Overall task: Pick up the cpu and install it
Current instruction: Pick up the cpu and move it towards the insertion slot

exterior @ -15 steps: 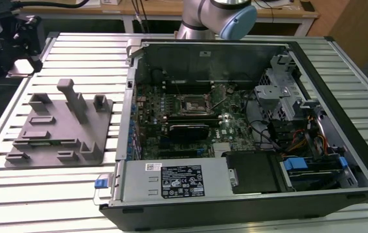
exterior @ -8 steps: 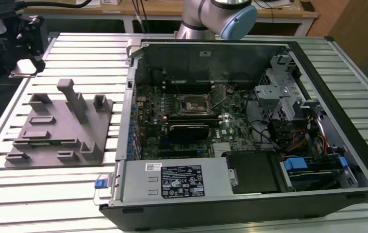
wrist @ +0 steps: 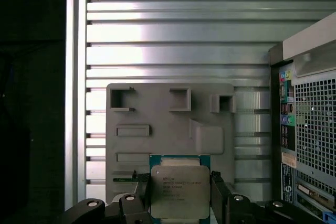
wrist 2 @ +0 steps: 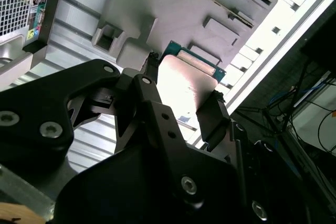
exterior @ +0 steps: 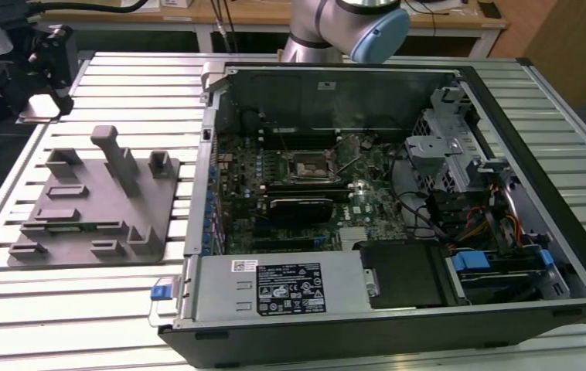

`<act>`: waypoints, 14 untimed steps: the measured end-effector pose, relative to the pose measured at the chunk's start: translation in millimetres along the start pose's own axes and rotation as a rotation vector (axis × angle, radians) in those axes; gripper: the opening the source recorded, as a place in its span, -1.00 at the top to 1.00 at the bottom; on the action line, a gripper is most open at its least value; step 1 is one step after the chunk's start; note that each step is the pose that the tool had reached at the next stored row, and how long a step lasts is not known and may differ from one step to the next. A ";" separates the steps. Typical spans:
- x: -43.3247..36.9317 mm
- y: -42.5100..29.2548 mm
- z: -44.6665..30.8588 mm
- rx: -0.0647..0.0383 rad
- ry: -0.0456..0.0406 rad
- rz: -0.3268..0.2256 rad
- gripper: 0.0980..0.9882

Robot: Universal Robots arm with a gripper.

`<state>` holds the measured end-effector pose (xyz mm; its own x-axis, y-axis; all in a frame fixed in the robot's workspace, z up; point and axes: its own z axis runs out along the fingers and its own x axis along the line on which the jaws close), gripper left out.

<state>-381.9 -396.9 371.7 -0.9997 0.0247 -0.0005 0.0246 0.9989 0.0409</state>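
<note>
We see the gripper [wrist: 179, 184] clamped on the cpu [wrist: 180, 195], fingers pinching two opposite edges, holding it over the grey fixture [wrist: 157, 124] on the table [wrist: 184, 30] beside the computer case [wrist: 310, 129].

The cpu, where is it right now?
In both wrist views the cpu is held between the fingers of the end effector, over the grey fixture plate, beside the computer case.
</note>
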 end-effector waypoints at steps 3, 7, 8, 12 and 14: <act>-0.7 0.0 0.0 0.000 0.0000 0.000 0.00; -1.3 0.0 0.0 0.000 -0.0001 0.000 0.00; -1.3 0.0 0.0 0.000 -0.0001 0.000 0.00; -1.8 0.0 -0.1 0.000 0.0000 0.000 0.00; -1.8 0.0 -0.1 0.000 0.0000 0.000 0.00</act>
<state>-380.1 -396.9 371.8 -0.9997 0.0246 -0.0005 0.0246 0.9989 0.0409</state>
